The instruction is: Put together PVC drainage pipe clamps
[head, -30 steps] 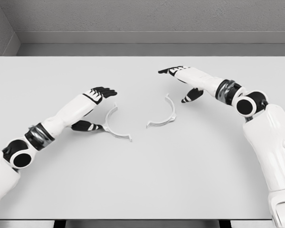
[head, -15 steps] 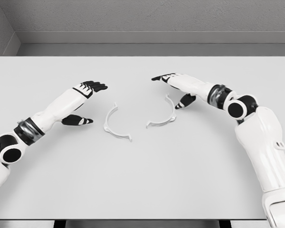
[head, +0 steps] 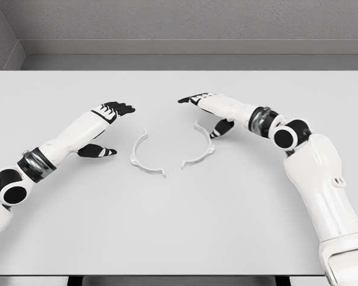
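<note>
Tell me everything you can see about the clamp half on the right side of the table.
The right white plastic half-ring clamp piece is a thin semicircular arc with small flat tabs at both ends. It lies flat on the pale grey table, its open side facing the matching left half, with a gap between them. The right hand is right beside it; contact is unclear.

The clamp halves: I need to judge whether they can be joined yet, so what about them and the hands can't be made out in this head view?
- Right clamp half: whether the right hand touches it; the thumb tip is right at its outer side.
- Left clamp half: flange holes or clips, too small to see.
- Left hand: whether its thumb rests on the table; a single view gives no height.
</note>
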Robot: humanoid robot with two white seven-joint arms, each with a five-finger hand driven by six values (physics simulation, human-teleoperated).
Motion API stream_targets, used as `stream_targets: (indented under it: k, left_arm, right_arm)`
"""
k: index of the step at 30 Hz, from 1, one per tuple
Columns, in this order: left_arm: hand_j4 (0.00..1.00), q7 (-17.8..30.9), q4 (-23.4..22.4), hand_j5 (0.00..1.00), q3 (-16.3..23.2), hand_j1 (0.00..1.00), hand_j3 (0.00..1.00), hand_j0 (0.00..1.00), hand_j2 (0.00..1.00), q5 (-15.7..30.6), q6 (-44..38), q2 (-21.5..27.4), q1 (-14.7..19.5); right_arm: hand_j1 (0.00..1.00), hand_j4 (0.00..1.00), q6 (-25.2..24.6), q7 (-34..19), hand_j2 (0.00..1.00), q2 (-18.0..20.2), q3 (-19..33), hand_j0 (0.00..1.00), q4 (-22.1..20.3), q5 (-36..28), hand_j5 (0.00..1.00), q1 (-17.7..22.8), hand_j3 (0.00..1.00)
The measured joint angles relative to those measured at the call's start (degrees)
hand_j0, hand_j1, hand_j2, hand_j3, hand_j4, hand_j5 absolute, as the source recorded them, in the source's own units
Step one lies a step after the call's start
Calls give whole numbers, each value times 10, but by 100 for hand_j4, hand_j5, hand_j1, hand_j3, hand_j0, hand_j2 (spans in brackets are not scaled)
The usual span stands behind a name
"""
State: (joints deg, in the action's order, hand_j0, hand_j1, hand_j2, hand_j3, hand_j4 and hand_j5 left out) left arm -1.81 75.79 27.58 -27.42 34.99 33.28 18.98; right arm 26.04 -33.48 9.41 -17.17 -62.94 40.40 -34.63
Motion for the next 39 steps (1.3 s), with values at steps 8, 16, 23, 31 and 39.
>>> stream_targets:
  k: [8,16,23,31,39]
  left_arm:
    - [100,0,1,100,1,100,100,100,100,0,0,-1,-1]
    - [100,0,5,100,6,100,100,100,100,-4,0,-5,-1]
    - [100,0,-3,100,14,100,100,100,100,-7,0,-15,1]
    - [100,0,-16,100,16,100,100,100,100,-7,0,-22,7]
    - [100,1,-23,100,17,100,100,100,100,-8,0,-36,7]
  right_arm:
    - [100,100,-12,0,100,-16,-17,100,-1,2,100,-11,100]
    - [100,100,-9,-1,100,4,16,100,-27,-3,100,22,100]
    - [100,100,-7,-3,100,53,43,100,-148,-7,100,102,100]
    - [100,100,-7,-3,100,60,27,100,-184,-9,100,107,100]
    - [100,100,-11,-4,100,46,4,100,-187,-8,100,112,100]
